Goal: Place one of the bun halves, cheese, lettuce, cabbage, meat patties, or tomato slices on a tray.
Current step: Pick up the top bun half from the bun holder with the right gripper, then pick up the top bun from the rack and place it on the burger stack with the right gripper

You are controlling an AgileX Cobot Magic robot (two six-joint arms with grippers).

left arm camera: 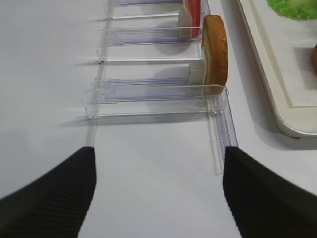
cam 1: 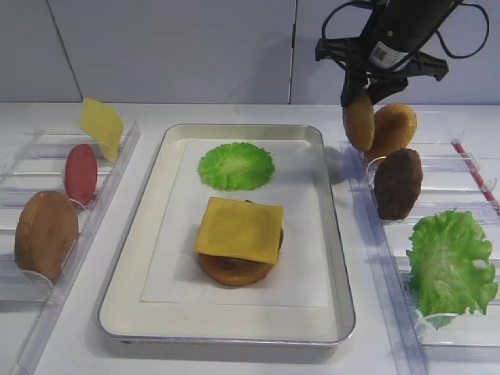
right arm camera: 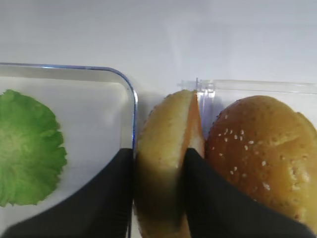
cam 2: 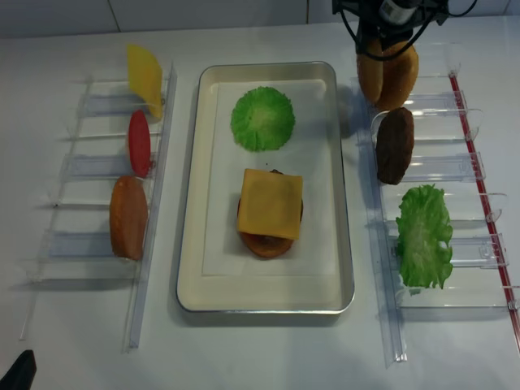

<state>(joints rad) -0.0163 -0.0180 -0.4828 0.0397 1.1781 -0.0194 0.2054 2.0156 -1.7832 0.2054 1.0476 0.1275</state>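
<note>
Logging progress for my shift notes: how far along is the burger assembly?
Done: cabbage and a cheese-topped stack lie on the tray. In hand: the right gripper is shut on a plain bun half, beside the sesame bun top at the right rack. Left: carrying it to the tray.

Silver metal tray (cam 1: 328,234), clear plastic racks (left arm camera: 163,91)

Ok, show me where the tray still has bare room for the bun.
Bare lining on the tray: the strip between cabbage and cheese stack is narrow; the near end below the stack and the left and right margins are freer. The right gripper holds a plain bun half.
</note>
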